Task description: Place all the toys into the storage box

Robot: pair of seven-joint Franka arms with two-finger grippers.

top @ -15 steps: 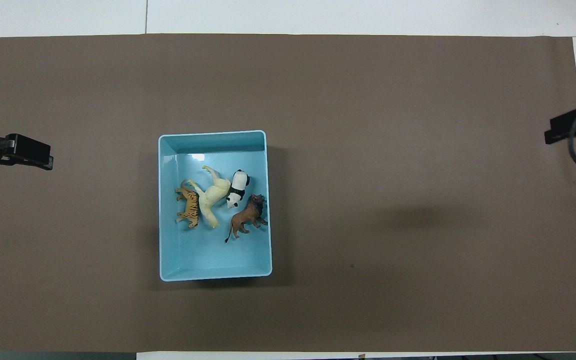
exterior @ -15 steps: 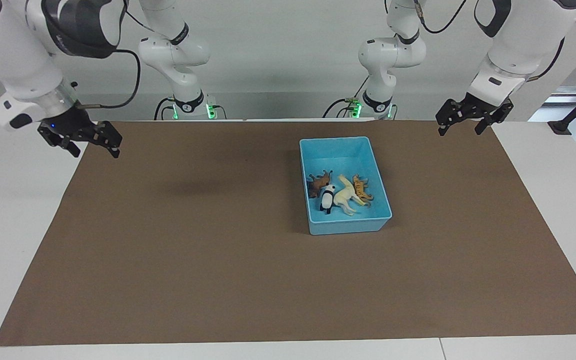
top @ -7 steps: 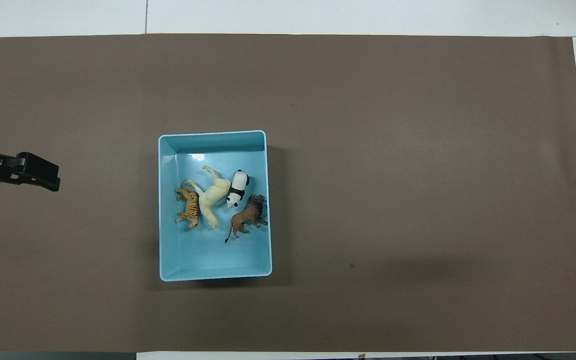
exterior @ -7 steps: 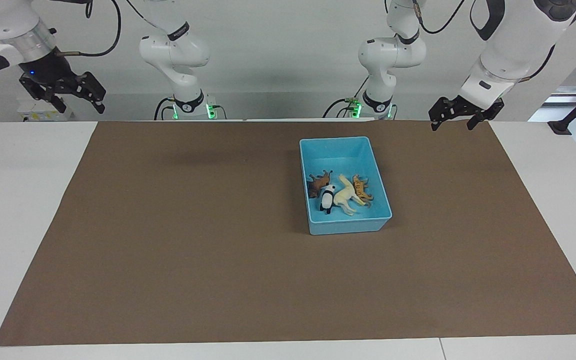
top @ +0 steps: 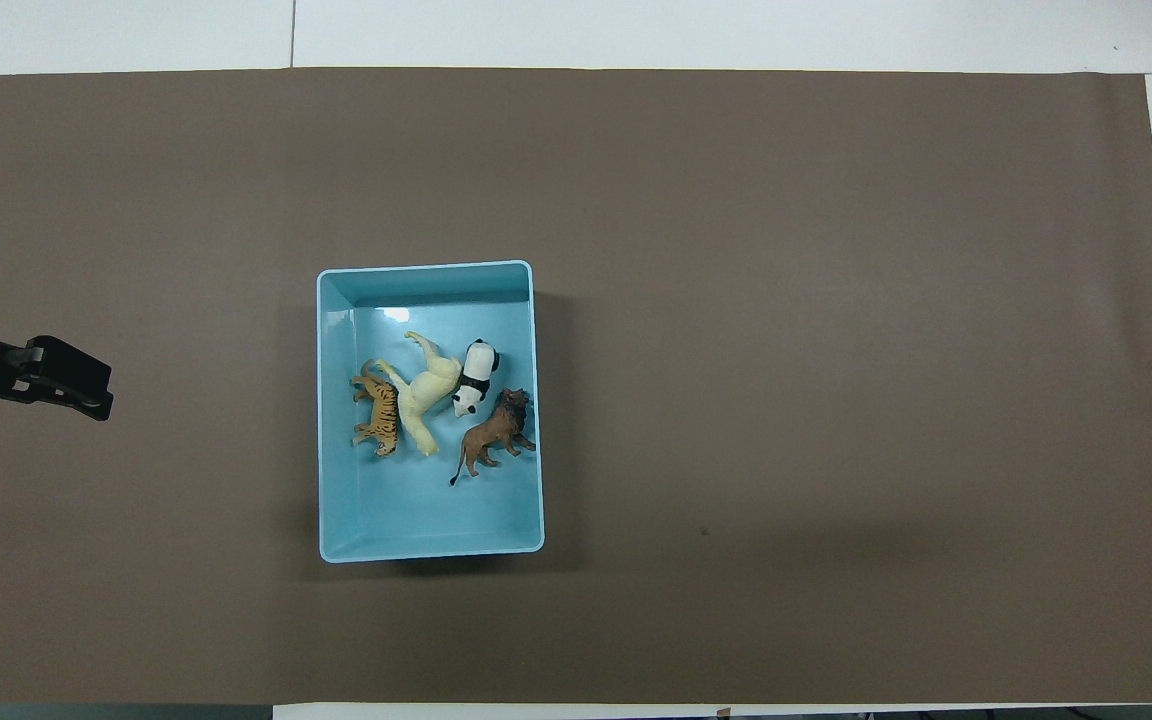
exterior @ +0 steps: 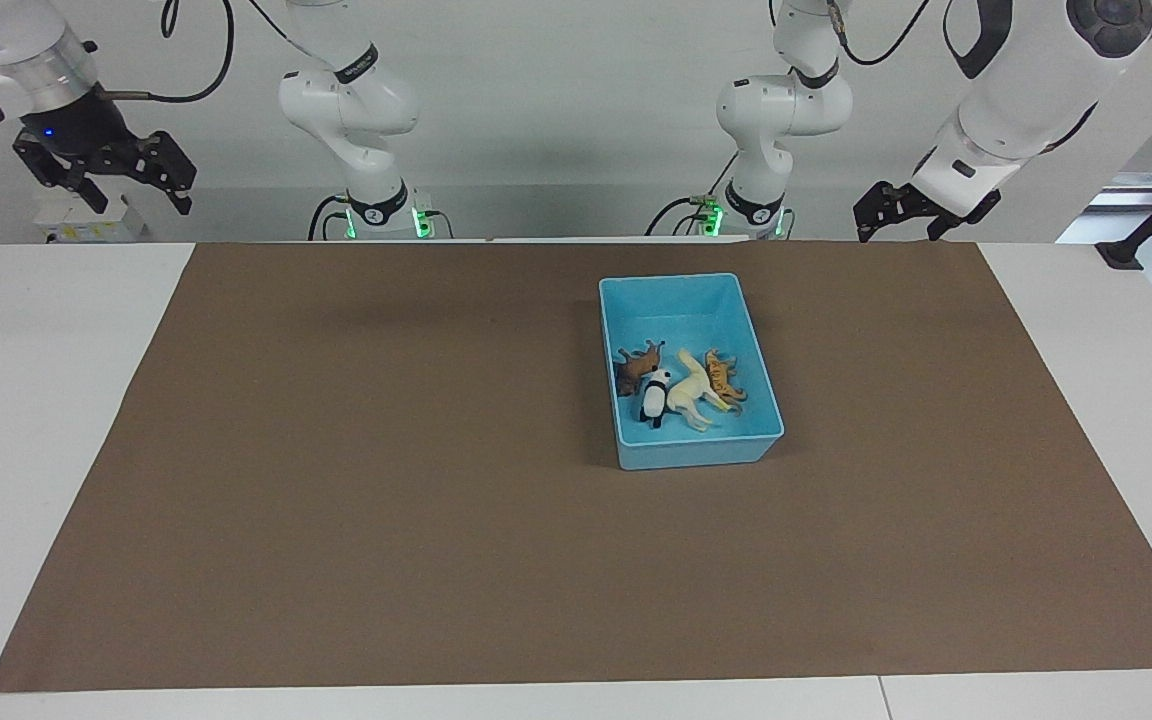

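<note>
The light blue storage box (exterior: pixel 671 279) stands on the mat toward the left arm's end; it also shows in the overhead view (top: pixel 426 267). All four toys lie in it: the tiger (exterior: pixel 723 375) (top: pixel 377 415), the horse (exterior: pixel 691 392) (top: pixel 423 392), the panda (exterior: pixel 654 397) (top: pixel 476 377) and the lion (exterior: pixel 633 368) (top: pixel 494 437). My left gripper (exterior: pixel 896 230) (top: pixel 66 378) is open and empty, raised over the mat at its own end. My right gripper (exterior: pixel 139 198) is open and empty, raised high off the mat at its own end, and is out of the overhead view.
A brown mat (exterior: pixel 386 450) covers most of the white table (exterior: pixel 36 400). The two arm bases (exterior: pixel 376 205) stand at the table's edge nearest the robots.
Both grippers have drawn back toward the robots; the right one has risen and left the overhead view. The box and the toys have not moved.
</note>
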